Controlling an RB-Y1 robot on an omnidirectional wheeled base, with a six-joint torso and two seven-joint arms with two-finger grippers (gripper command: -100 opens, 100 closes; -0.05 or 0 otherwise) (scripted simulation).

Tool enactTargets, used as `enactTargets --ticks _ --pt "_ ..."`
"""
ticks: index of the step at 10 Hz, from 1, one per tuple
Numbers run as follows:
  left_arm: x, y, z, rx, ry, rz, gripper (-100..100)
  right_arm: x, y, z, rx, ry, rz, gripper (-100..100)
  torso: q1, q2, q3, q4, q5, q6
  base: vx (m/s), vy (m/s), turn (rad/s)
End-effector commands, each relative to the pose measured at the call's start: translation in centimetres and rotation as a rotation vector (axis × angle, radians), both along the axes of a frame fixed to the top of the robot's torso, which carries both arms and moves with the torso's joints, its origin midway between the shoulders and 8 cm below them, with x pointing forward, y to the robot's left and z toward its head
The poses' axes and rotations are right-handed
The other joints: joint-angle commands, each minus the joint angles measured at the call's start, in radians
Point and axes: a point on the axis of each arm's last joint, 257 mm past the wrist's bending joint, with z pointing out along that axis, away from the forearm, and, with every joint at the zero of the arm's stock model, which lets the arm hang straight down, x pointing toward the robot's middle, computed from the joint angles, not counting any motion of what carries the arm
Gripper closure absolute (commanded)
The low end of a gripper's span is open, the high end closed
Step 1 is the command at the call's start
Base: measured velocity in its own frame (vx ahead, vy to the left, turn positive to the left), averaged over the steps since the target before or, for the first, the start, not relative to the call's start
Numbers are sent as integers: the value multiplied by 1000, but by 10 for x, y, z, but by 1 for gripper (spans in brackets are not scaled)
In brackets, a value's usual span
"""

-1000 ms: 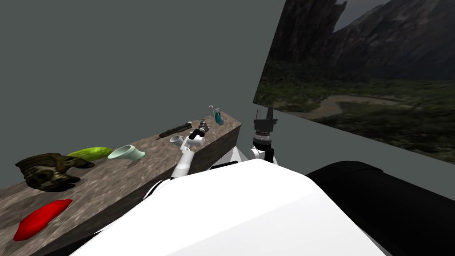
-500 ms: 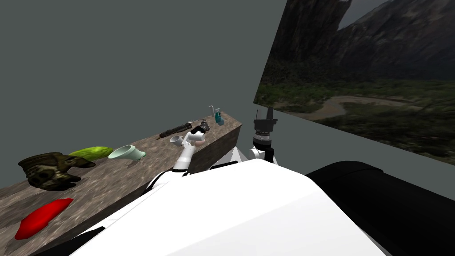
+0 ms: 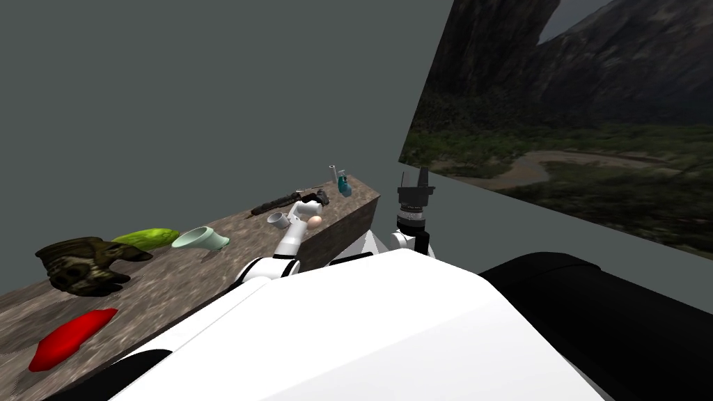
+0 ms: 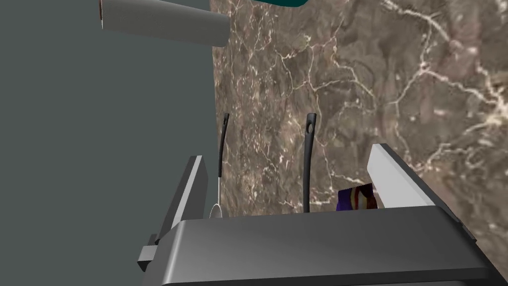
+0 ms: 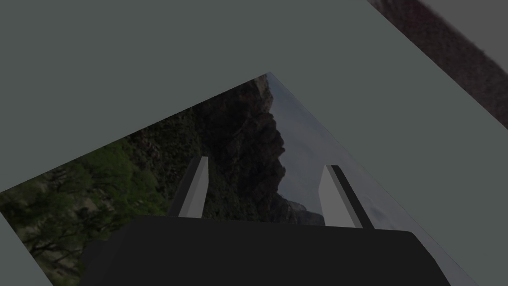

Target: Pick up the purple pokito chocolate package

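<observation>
Package (image 4: 355, 197), purple, lies on brown marbled counter (image 4: 397, 74), mostly hidden behind left gripper (image 4: 288, 154) body, seemingly just inside one finger. Left fingers spread, empty: pregrasp over target, needs centring. Right gripper (image 5: 265, 163) parked off counter end, spread, empty, out of way.

The left gripper (image 3: 322, 197) is reaching farther along the counter (image 3: 174, 278) toward one o'clock, uncovering a pale pink oval thing (image 3: 315, 221) beside its wrist.
</observation>
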Motion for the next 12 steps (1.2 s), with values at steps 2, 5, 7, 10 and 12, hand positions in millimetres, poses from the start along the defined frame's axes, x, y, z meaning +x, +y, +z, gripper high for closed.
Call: enactTargets --ticks 2,5,7,10,12 --pt "1 3 -14 4 85 17 -100 0 0 0 0 0 0 0 0 0 0 0 0 0 9 7 23" --pt "6 5 -21 -5 180 43 -100 0 0 0 0 0 0 0 0 0 0 0 0 0 10 9 30" --pt "5 8 -29 -4 244 61 -100 0 0 0 0 0 0 0 1 0 0 0 0 0 7 11 29" --pt "0 13 -39 1 324 81 -100 0 0 0 0 0 0 0 1 0 0 0 0 0 6 13 23" --pt "-3 16 -43 0 379 98 -100 0 0 0 0 0 0 0 1 0 0 0 0 0 7 14 28"
